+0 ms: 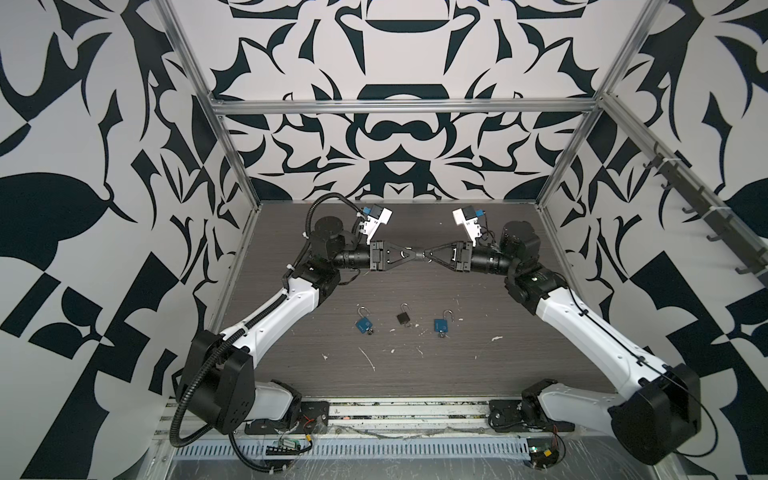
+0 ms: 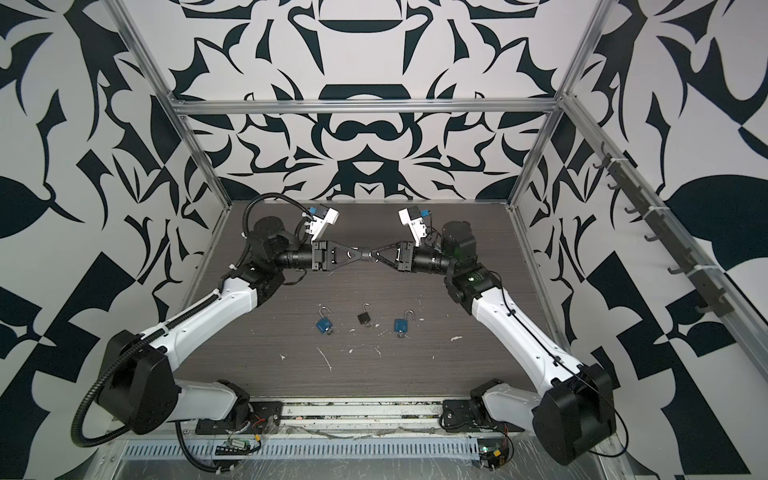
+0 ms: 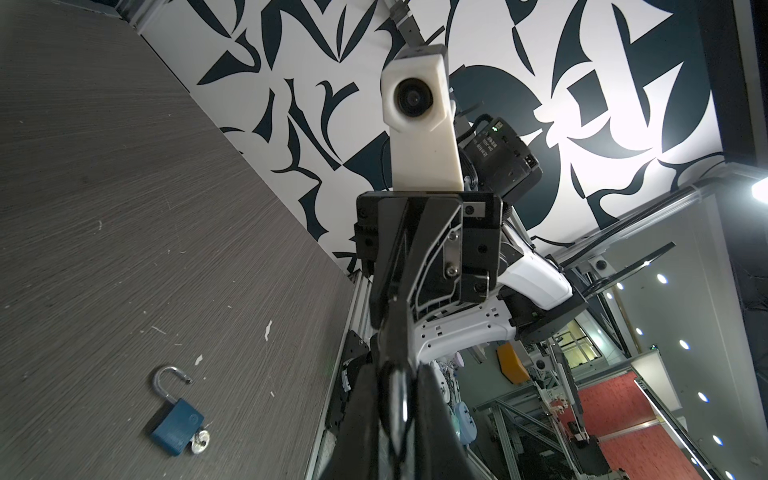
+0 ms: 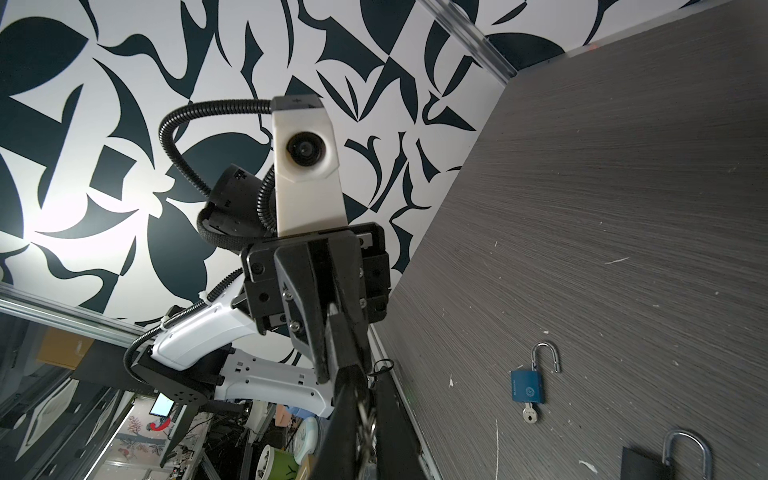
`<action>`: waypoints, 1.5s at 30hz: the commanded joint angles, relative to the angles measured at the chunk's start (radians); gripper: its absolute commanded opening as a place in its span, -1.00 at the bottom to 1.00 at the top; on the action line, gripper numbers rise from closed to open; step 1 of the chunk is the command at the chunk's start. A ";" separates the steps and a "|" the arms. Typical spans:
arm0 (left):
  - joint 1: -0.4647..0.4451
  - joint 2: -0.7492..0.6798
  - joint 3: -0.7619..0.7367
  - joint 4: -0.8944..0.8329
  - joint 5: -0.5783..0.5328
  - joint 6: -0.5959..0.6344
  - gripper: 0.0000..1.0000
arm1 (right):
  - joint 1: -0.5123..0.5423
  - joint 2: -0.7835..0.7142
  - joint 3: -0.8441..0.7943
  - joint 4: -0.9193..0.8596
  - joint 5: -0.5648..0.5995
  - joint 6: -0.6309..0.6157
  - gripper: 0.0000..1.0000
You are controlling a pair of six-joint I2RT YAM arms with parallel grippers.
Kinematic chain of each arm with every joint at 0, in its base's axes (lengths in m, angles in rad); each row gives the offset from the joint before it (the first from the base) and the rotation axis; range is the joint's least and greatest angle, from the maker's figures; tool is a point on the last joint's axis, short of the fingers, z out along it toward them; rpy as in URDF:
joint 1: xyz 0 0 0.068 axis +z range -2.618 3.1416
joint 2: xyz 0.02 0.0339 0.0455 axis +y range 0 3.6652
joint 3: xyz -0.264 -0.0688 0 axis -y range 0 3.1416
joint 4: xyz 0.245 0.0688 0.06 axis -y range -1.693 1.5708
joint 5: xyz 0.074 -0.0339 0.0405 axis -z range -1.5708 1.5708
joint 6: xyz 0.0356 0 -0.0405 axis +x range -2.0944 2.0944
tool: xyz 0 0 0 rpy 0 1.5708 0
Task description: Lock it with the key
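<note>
In both top views the left gripper (image 1: 417, 252) (image 2: 362, 252) and the right gripper (image 1: 424, 252) (image 2: 371, 253) meet tip to tip, level, above the middle of the counter (image 1: 478, 374). Both pairs of jaws taper to a point there. What lies between the tips is too small to make out. On the counter, nearer the front edge than the grippers, three padlocks lie in a row, well apart from each other. They are the left blue padlock (image 1: 364, 324) (image 2: 322, 324), the black padlock (image 1: 402, 318) (image 2: 363, 318) and the right blue padlock (image 1: 440, 325) (image 2: 400, 325). Each shackle stands swung open. A small key (image 1: 371, 331) shows at the base of the left blue one.

In the left wrist view the left jaws are clenched on a dark glossy thing (image 3: 398, 395); I cannot tell what it is. The right gripper's fingers (image 3: 390, 291) reach down to it. The right blue padlock (image 3: 176, 428) lies flat on the counter, shackle open, a key in its base.

In the right wrist view the right jaws sit close against a small metal piece (image 4: 365, 409); its kind is unclear. The left blue padlock (image 4: 528, 386) lies open with a key in it. The black padlock (image 4: 644, 463), also open, lies at the frame's edge.
</note>
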 commanded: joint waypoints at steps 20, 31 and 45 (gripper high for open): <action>0.013 0.003 -0.006 0.050 0.007 0.000 -1.00 | -0.043 -0.059 -0.089 0.153 -0.007 0.013 -1.00; 0.028 0.015 0.046 -0.174 -0.030 0.126 -1.00 | -0.142 -0.099 -0.146 0.104 0.017 0.010 -1.00; -0.090 0.493 0.601 -0.877 -0.138 0.619 -1.00 | -0.281 -0.107 -0.291 -0.179 0.499 -0.142 -1.00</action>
